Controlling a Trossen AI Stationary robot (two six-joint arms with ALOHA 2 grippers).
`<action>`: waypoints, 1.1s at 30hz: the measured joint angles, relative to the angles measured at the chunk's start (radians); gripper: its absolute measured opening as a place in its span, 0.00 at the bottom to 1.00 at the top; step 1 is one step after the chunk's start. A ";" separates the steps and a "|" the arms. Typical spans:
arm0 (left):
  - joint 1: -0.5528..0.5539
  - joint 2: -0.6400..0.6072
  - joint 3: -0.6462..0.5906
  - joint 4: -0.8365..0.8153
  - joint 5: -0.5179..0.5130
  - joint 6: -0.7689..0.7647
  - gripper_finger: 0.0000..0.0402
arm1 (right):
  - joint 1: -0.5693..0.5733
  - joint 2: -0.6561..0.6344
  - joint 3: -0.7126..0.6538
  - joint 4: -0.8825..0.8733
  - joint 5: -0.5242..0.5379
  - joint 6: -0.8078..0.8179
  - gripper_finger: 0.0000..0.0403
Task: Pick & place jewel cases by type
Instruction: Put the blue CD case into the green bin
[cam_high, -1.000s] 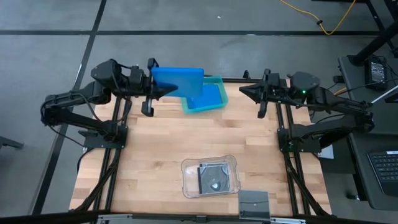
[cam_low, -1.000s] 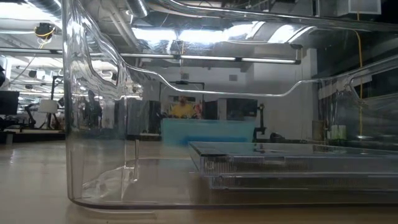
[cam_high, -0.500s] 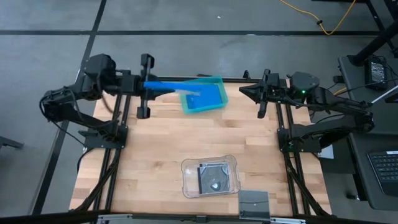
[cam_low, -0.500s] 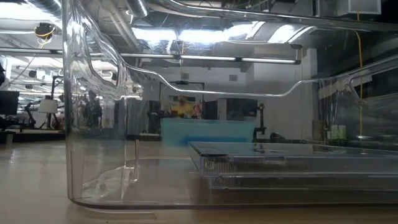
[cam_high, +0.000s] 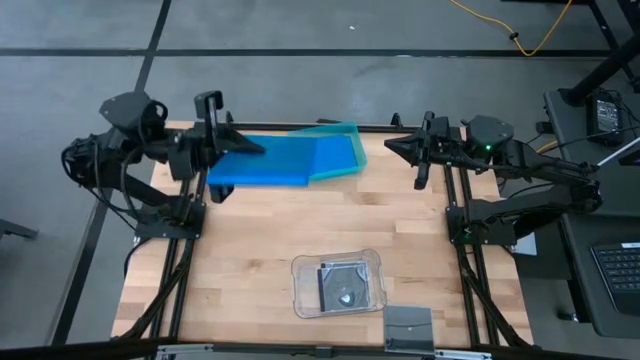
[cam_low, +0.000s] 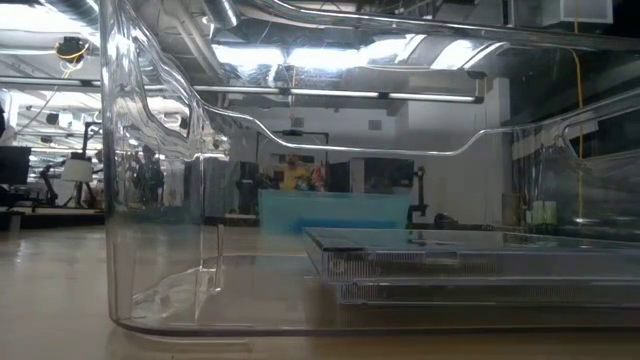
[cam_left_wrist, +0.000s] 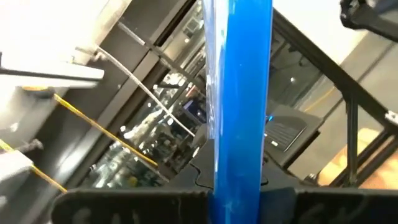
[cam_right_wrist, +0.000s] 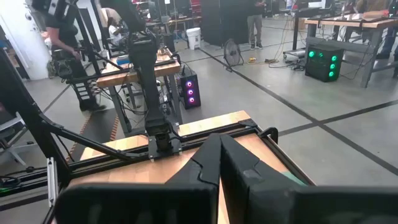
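My left gripper (cam_high: 235, 147) is at the table's far left corner, shut on a bright blue jewel case (cam_high: 270, 162). The case reaches rightward, and its far end overlaps the teal tray (cam_high: 342, 150). In the left wrist view the blue case (cam_left_wrist: 239, 74) shows edge-on between my fingers. Dark square cases (cam_high: 340, 285) lie stacked in the clear tray (cam_high: 300, 270), and the stack (cam_low: 460, 262) also shows in the low view. My right gripper (cam_high: 390, 146) waits shut at the far right, beside the teal tray. My left gripper pinches the blue case between its two fingers by the left short end (cam_left_wrist: 239, 177). The fingers (cam_left_wrist: 143, 202) come roughly level from the table's left and lie along the case. The case sticks out past them toward the teal tray; whether its far end rests on the tray I cannot tell.
The clear tray wall (cam_low: 130, 150) fills the low view, with the teal tray (cam_low: 335, 210) behind it. A grey block (cam_high: 408, 325) sits at the near edge. Bare wood (cam_high: 250, 240) lies between the two trays. Black frame rails run along both sides.
My left gripper has drawn back toward the table's left edge, away from the teal tray, and has turned about its wrist. The blue case showed its broad face, then its thin edge, and now shows its broad face again, farther left. The right arm kept still.
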 joint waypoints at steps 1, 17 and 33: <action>-0.016 0.006 0.004 -0.001 -0.013 0.032 0.01 | 0.000 0.000 0.000 0.002 0.000 0.002 0.02; -0.251 0.151 0.009 0.089 -0.529 0.773 0.01 | 0.000 0.000 0.000 -0.004 0.000 0.024 0.02; -0.404 0.183 0.009 0.173 -0.592 1.142 0.01 | 0.000 0.000 0.000 -0.007 0.000 0.021 0.02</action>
